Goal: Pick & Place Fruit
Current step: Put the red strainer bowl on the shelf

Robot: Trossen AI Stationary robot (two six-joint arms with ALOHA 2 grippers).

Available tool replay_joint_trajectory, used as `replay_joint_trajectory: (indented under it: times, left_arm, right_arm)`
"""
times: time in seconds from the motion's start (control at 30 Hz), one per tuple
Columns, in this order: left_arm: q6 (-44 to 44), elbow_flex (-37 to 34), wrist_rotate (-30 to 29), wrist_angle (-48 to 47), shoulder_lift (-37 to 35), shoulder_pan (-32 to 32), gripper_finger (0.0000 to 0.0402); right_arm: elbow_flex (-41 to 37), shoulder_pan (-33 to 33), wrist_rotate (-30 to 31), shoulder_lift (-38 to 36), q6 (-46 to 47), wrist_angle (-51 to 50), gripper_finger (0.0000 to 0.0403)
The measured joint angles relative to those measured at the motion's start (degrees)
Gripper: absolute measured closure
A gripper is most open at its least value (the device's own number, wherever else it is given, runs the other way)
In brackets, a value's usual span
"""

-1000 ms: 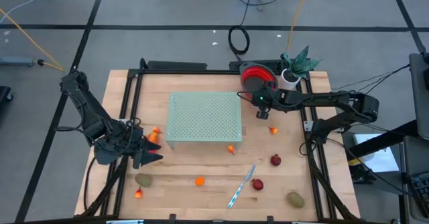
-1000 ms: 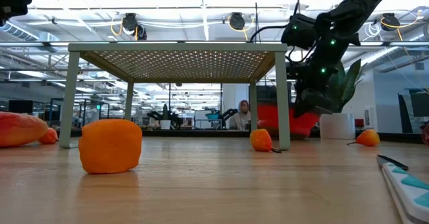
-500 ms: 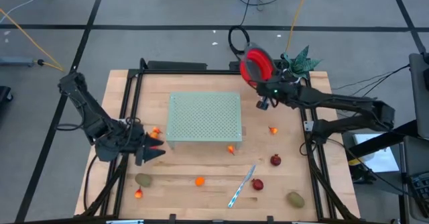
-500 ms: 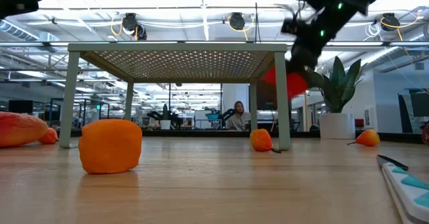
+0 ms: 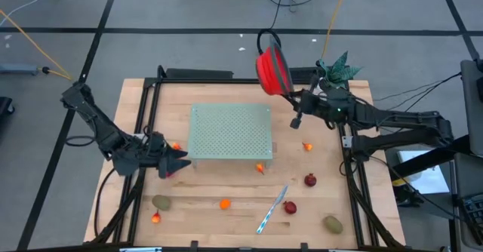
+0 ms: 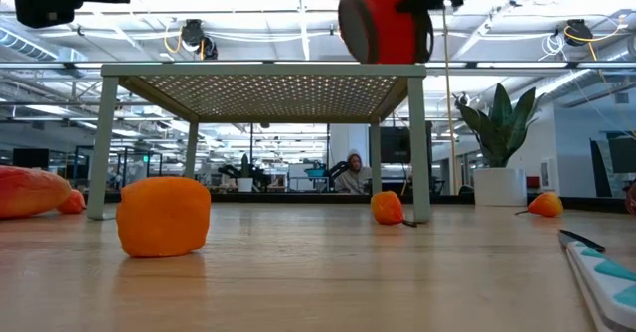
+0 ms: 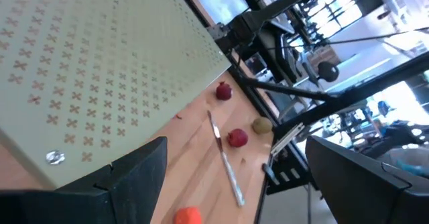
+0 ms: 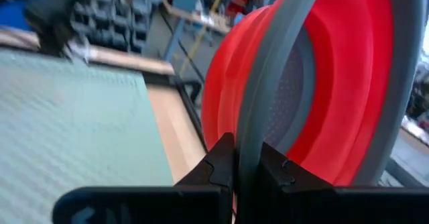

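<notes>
Writing shows nowhere; right tool (image 8: 234, 167) pinches red bowl (image 5: 272, 70) rim aloft, left tool (image 5: 175, 164) gapes wide.

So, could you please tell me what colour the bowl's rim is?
Grey, around the red bowl; clearest in the right wrist view.

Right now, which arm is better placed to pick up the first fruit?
The left. Its gripper is open, raised beside the orange fruit near the green stand. The right gripper is shut on the red bowl's rim, held in the air.
</notes>
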Motion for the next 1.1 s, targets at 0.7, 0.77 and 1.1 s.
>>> replay_joint_trajectory:
  times: [0.7, 0.77, 1.1]
  left_arm:
    - [1.15, 0.00, 0.10, 5.57, 0.00, 0.57, 0.0050]
    - [1.13, 0.00, 0.10, 5.65, 0.00, 0.57, 0.0050]
    - [4.52, 0.00, -0.23, 8.48, 0.00, 0.57, 0.0050]
  right_arm:
    - [0.00, 13.55, -5.86, -0.55, -0.51, 9.37, 0.0390]
    - [0.00, 14.38, -5.88, -0.55, -1.25, 9.37, 0.0390]
    - [0.00, 17.66, -5.83, -0.54, -8.48, 9.59, 0.0390]
